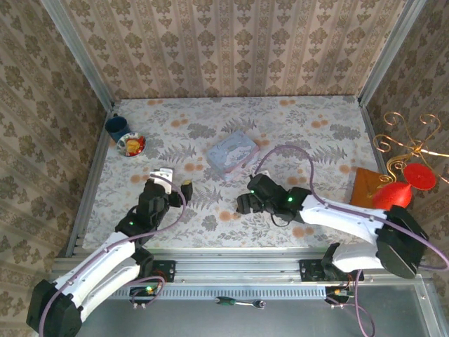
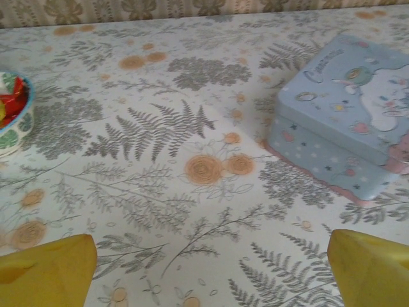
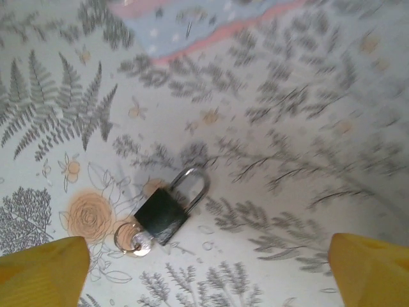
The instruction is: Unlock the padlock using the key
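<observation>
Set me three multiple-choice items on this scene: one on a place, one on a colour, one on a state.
1. Where is the padlock? A. held in the air B. lying flat on the table C. on a shelf
2. What colour is the padlock's body? A. red B. blue C. black
3. How is the right gripper? A. open, holding nothing B. shut on the padlock C. shut on a pen
Answers: 1 B, it rests on the table; 2 C, its body is black; 3 A, its yellow fingers stand wide apart.
</observation>
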Controlling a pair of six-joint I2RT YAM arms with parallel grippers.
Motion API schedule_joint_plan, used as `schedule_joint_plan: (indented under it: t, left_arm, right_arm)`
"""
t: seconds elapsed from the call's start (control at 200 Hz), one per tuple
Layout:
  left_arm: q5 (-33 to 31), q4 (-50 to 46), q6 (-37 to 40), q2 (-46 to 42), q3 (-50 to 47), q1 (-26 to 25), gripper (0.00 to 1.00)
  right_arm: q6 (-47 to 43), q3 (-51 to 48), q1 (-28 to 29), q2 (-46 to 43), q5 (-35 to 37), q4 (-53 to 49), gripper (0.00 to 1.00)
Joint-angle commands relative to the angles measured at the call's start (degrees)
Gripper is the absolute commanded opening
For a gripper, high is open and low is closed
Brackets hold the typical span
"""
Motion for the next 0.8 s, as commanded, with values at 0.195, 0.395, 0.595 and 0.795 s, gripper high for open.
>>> schedule_joint_plan:
  t: [0.195,0.395,0.595,0.795]
  left_arm:
    - [-18.41,-8.68,-1.1,2.39,6.75,0.11,1.0]
    - [-31.3,-4.36,-1.37,3.37,6.54,1.21,1.0]
    - [-27.96,27.54,10.55,5.39,-2.26,2.48,1.0]
    - [-22.39,39.82,26.76,17.35,-3.28,5.28,1.0]
  right_arm:
    - [-19.88,-0.6,-6.08,-9.4,19.48,1.03,1.0]
    - [-33.61,-11.55,-12.78,-13.43,19.08,18.14,1.0]
    - [-45.37,-24.69,-17.77,-18.96,14.54,37.39,1.0]
    - [-44.66,-29.65,-25.88,-19.28,8.81,42.75,1.0]
